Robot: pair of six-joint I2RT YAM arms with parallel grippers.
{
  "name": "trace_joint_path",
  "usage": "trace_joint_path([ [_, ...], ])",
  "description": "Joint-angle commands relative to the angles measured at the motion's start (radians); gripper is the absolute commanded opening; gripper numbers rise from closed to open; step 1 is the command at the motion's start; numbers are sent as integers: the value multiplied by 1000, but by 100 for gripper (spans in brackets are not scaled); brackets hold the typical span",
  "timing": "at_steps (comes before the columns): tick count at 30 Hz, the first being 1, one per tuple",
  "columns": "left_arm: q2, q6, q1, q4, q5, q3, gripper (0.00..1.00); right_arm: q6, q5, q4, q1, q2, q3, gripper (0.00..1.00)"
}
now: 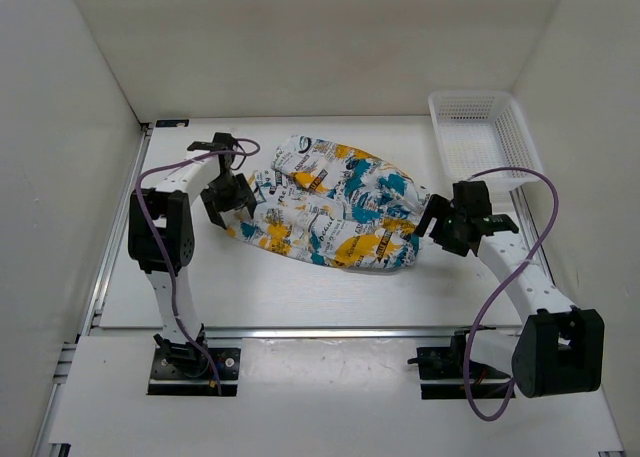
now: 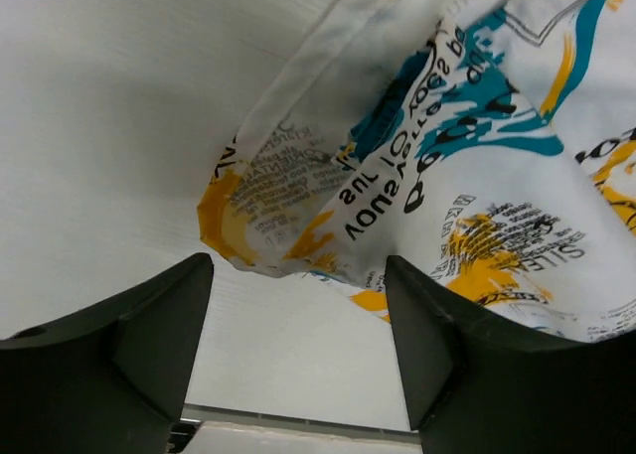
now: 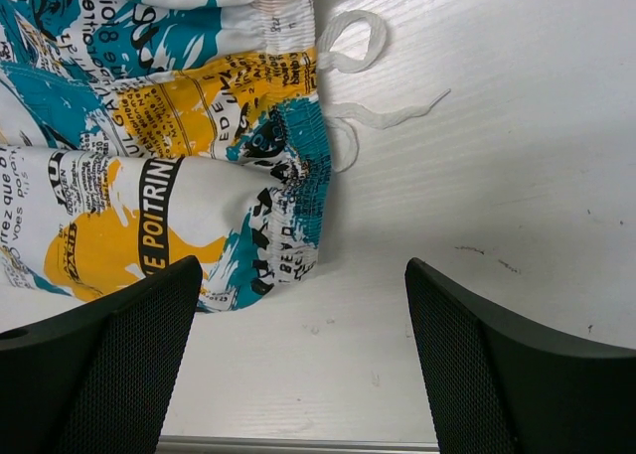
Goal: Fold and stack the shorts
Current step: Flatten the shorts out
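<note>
Centrally shorts [image 1: 335, 212], left claw [image 1: 229, 212], right claw [image 1: 431, 219] flanking, basket [image 1: 470, 97] beyond.

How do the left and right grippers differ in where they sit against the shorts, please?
The left gripper sits at the leg-hem end of the shorts; the right gripper is at the elastic waistband end, beside the white drawstring. A hem corner reaches between the left fingers, whereas mostly bare table shows between the right ones. Both are open, neither gripping cloth.
</note>
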Motion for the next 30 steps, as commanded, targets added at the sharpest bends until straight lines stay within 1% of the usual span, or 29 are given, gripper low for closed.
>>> trace_joint_path([
  [1,-21,-24,-10,30,-37,32,80,-9,1,-8,-4,-22,-1,87],
  [2,-10,-24,-10,30,-46,32,73,-9,1,-8,-4,-22,-1,87],
  [3,-10,-24,-10,30,-46,32,63,-9,1,-8,-4,-22,-1,87],
  [4,1,-24,-10,30,-46,32,55,-9,1,-8,-4,-22,-1,87],
  [6,1,-24,-10,30,-46,32,45,-9,1,-8,-4,-22,-1,87],
  [7,1,-24,-10,30,-46,32,38,-9,1,-8,-4,-22,-1,87],
  [8,1,-24,-10,30,-46,32,36,-9,1,-8,-4,-22,-1,87],
  [9,1,-24,-10,30,-55,32,33,-9,1,-8,-4,-22,-1,87],
  [10,1,-24,-10,30,-55,32,27,-9,1,-8,-4,-22,-1,87],
  [11,-8,-24,-10,30,-55,32,24,-9,1,-8,-4,-22,-10,87],
  [14,-9,-24,-10,18,-55,32,11,-9,1,-8,-4,-22,-10,87],
  [17,-63,-24,-10,6,-55,10,11,-9,1,-8,-4,-22,-10,87],
  [20,-129,-15,-10,-5,-55,-26,11,-9,-51,-8,-4,-31,-21,87],
  [21,-178,-15,-10,-5,-55,-53,11,0,-71,-8,-4,-31,-21,87],
  [24,-269,-15,-10,-5,-55,-111,11,55,-195,40,-4,-40,-85,86],
  [25,-284,-15,-10,-5,-55,-124,11,103,-238,66,-4,-51,-135,86],
  [27,-324,-24,-10,-5,-37,-147,11,166,-313,122,-4,-51,-197,82],
  [28,-325,-24,-10,-5,-25,-162,11,230,-359,188,-4,-60,-261,80],
  [29,-338,-24,-10,6,-24,-162,11,264,-359,211,8,-71,-292,79],
  [30,-338,-24,-10,6,-15,-171,11,290,-359,236,8,-71,-319,72],
])
